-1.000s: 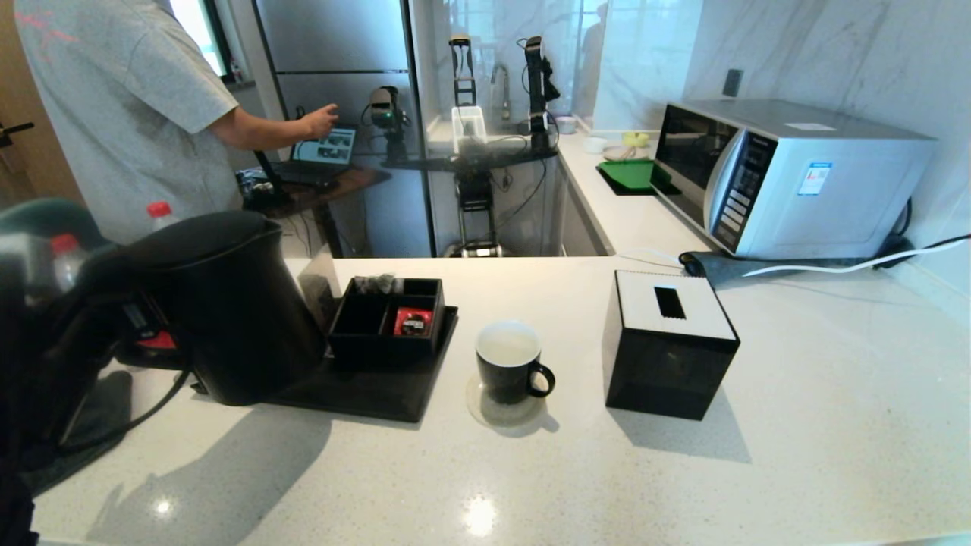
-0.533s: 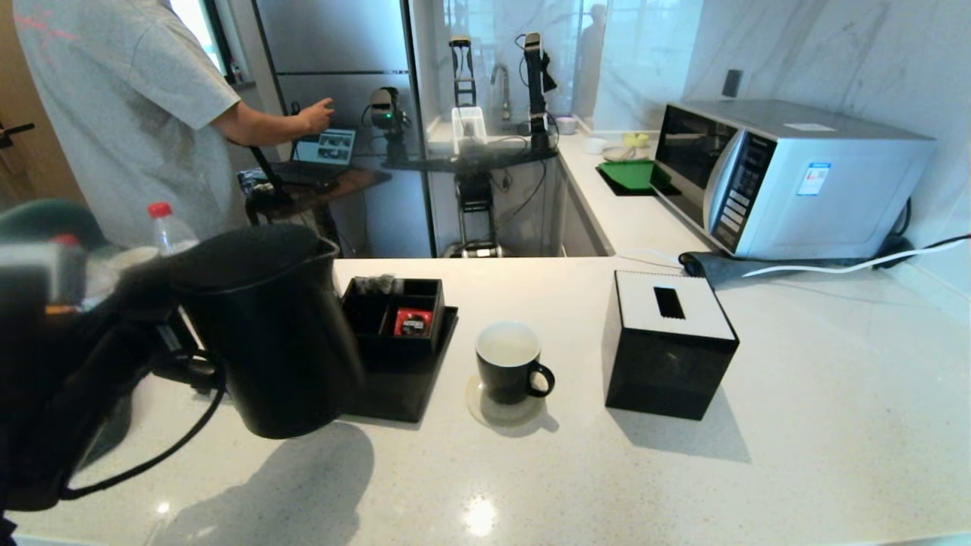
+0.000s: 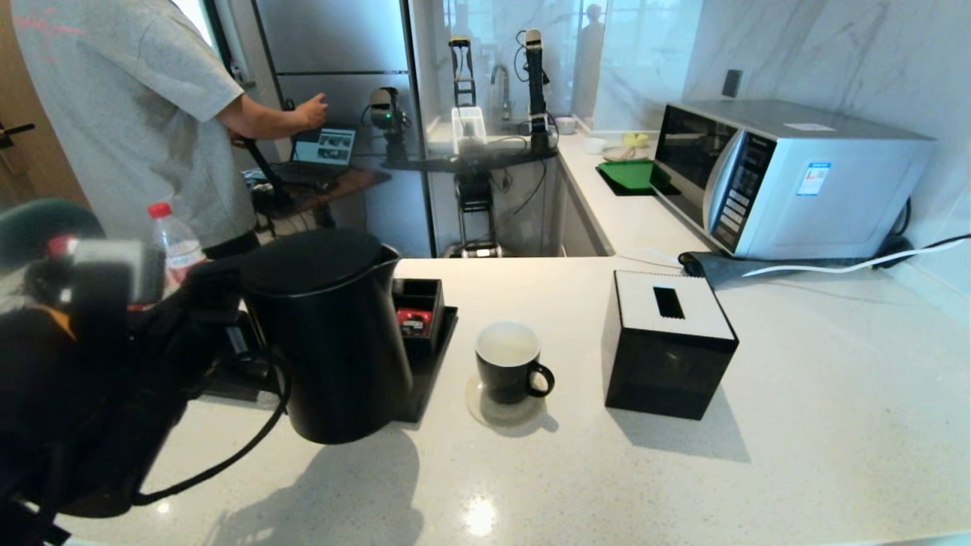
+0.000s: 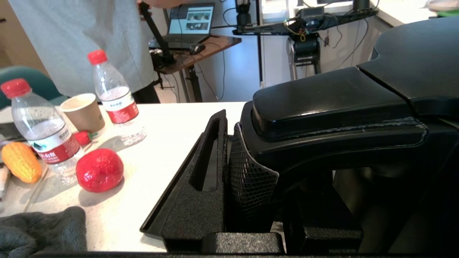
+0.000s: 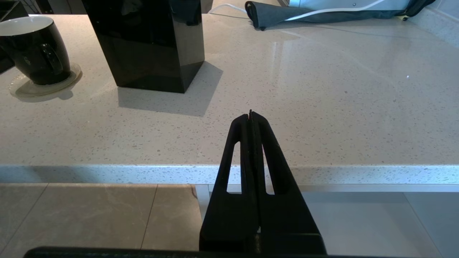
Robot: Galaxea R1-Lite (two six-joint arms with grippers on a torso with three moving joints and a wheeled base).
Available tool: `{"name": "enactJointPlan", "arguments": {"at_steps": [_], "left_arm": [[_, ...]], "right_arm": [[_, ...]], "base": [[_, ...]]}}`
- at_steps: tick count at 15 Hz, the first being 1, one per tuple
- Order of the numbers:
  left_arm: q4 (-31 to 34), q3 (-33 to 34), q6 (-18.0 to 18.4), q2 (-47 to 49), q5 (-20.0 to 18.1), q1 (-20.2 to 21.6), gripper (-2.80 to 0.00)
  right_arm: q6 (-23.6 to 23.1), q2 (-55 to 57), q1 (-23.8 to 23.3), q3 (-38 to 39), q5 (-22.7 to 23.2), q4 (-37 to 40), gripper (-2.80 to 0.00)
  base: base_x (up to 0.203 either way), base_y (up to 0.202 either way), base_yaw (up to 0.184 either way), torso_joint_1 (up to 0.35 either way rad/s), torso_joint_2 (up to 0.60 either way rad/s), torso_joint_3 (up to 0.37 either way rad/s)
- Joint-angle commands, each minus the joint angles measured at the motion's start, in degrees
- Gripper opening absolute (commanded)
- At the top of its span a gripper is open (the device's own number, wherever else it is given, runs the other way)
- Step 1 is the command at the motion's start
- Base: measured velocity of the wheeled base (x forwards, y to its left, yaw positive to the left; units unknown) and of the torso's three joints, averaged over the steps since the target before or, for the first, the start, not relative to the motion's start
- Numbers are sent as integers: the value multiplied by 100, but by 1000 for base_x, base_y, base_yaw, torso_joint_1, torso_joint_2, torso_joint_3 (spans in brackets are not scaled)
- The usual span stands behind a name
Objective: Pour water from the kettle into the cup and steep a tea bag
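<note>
While the tall matte black tapered electric kettle (image 3: 326, 334) hangs clear of the pale speckled stone counter (image 3: 683, 470), casting a shadow beneath its base, the left gripper (image 4: 229, 172) is clamped on its big loop handle: one mesh-textured pad (image 4: 251, 175) presses flat against the smooth handle, the jaws only partly closed because the handle fills them. That grip on the handle, not the body, reads as chosen so the kettle can later be tipped about the wrist. The kettle is upright, its flat lid shut and spout turned away from the gripper toward the cup, so no water shows.

The small glossy black mug with white inside (image 3: 510, 361) stands on a thin round translucent coaster (image 3: 501, 413), beyond the kettle from the left gripper and near it but apart; its ear handle faces away from the kettle, leaving the near rim free for pouring. Its interior looks empty (no liquid can be confirmed).

The black compartmented organiser (image 3: 417, 311) lies behind the kettle on a flat black tray (image 3: 432, 371), with a red-wrapped sachet in one cell; the tea bag is not visible, presumably hidden by the kettle.

The right gripper (image 5: 251, 116) sits parked at the counter's edge, its slotted black fingers pressed together on nothing, with the glossy black tissue box (image 5: 147, 43) ahead of it and the mug off to the left of that.

Judgement: carrying is under way; pouring has not begun.
</note>
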Motion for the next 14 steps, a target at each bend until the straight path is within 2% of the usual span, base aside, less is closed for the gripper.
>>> {"name": "enactJointPlan", "arguments": {"at_steps": [1,5,8,13,14], "left_arm": [[-48,-104,87,159,287,-356,-280],[-48,-123,219,152,600,-711,-280],[-56,-157,375,78,657,-869,-280],[-39,-85,514,-89,816,-955,-280],[-29,-85,632,-94,824,-955,-280]], "right_arm": [[-1,7,2,0,0,0,-280],[-1,7,2,0,0,0,-280],[-1,7,2,0,0,0,-280],[-1,7,2,0,0,0,-280],[-1,7,2,0,0,0,-280]], "base": [[0,0,0,0,0,0],[0,0,0,0,0,0],[0,0,0,0,0,0],[0,0,0,0,0,0],[0,0,0,0,0,0]]}}
